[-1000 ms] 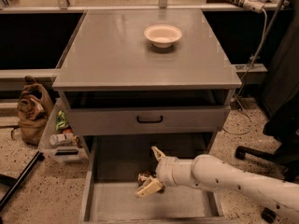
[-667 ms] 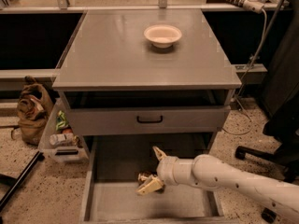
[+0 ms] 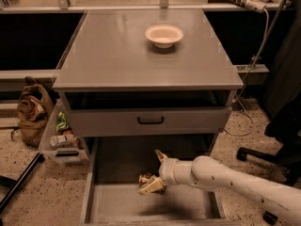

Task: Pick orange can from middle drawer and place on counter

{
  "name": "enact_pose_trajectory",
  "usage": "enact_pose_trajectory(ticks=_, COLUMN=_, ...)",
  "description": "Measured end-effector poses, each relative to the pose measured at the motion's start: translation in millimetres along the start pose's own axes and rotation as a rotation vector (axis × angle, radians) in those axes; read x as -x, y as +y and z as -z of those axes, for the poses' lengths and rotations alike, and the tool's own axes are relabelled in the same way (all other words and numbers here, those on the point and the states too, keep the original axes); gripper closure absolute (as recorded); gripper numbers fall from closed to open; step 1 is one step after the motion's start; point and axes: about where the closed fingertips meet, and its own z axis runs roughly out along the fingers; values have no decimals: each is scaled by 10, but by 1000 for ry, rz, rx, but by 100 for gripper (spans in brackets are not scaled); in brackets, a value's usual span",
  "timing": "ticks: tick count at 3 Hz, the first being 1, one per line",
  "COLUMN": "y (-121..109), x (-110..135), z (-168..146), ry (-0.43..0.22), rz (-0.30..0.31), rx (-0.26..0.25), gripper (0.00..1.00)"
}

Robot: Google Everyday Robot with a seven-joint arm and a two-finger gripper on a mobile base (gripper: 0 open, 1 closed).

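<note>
The grasp is being attempted at the centre of the middle drawer [image 3: 115,210], the orange can [image 3: 144,177] being approached by the spread-jawed gripper [image 3: 149,172] (not yet clamped, apparently); closing, then lifting to the counter [image 3: 113,55], is being called for.

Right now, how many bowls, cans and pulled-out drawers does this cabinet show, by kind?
Bowls: 1, the white bowl on the counter.
Cans: 1, the orange can in the middle drawer, by the open gripper.
Pulled-out drawers: 1, the middle drawer.
Total: 3.
</note>
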Motion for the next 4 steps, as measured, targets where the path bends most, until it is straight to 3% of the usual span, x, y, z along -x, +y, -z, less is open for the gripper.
enact_pose_trajectory(ticks=1, y=31, x=-286, z=-71, ry=-4, rz=-31, rx=10, gripper=0)
enact_pose_trajectory(ticks=4, y=101, x=-537, z=-126, ry=49, rz=10, rx=10, gripper=0)
